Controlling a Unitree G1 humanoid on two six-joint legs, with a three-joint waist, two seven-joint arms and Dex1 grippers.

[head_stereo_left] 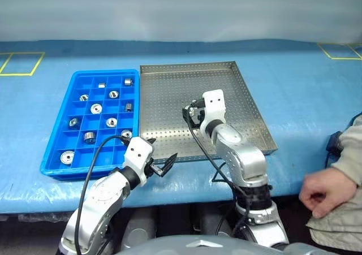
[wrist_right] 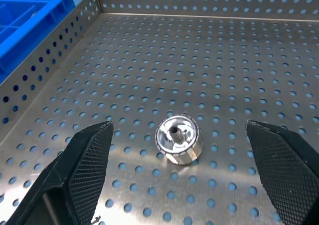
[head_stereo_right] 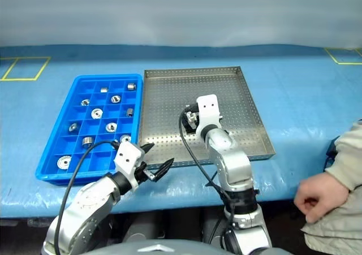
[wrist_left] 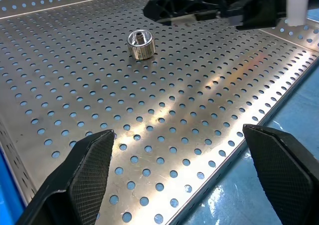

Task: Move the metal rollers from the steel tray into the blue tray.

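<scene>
Blue cloth covers the long surface [head_stereo_left: 294, 96], and on it the blue tray [head_stereo_left: 56, 147] sits flush against the steel tray [head_stereo_left: 249, 102], so each transfer is short. Rollers already rest in the blue tray's compartments; one last metal roller [wrist_right: 178, 138] stands on end on the perforated floor. Right gripper [wrist_right: 179, 135] hangs over it, released wide, lined up so the roller sits between the fingers, ready to clamp. Left gripper [head_stereo_left: 159, 156] waits spread and empty at the steel tray's near rim, out of the way.
</scene>
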